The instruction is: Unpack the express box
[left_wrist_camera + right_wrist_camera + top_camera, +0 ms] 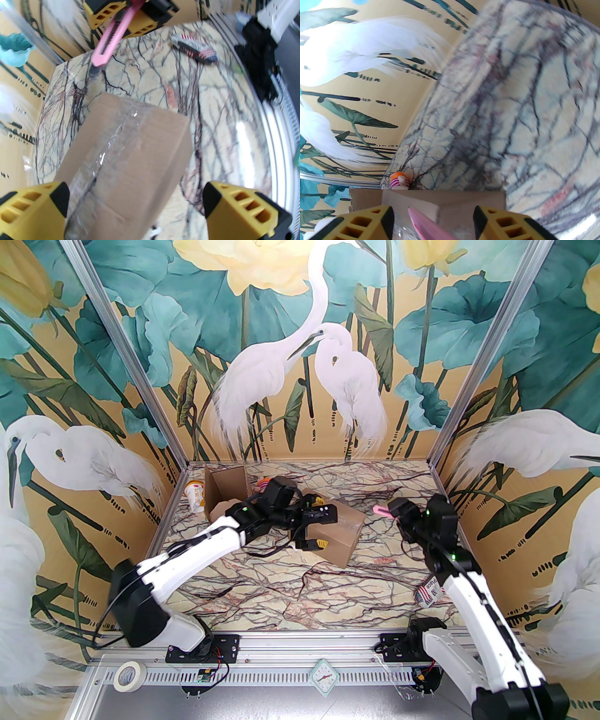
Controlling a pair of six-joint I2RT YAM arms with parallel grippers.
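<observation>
The step in hand looks like slitting the seal. The express box (131, 145) lies closed in the middle of the tabletop (262, 591), with a strip of clear tape (112, 138) running along its top seam. The left gripper (136, 199) hangs over the near end of the box with its yellow fingers (236, 206) spread wide, one on either side of the cardboard. Whether they touch it cannot be told.

The right gripper (121, 18) is clamped on a pink utility knife (106, 44), which points down toward the tabletop just past the far end of the box — apart from the tape, not yet on it.

Judging from this, nothing has been cut. The next move calls for the left gripper to close on or press the box so it cannot slide. The knife tip must then be brought onto the seam at the far end and drawn along it, shallow enough to spare whatever is inside.

An opened carton (229, 486) and a cup (194, 495) stand at the back left, side by side.
</observation>
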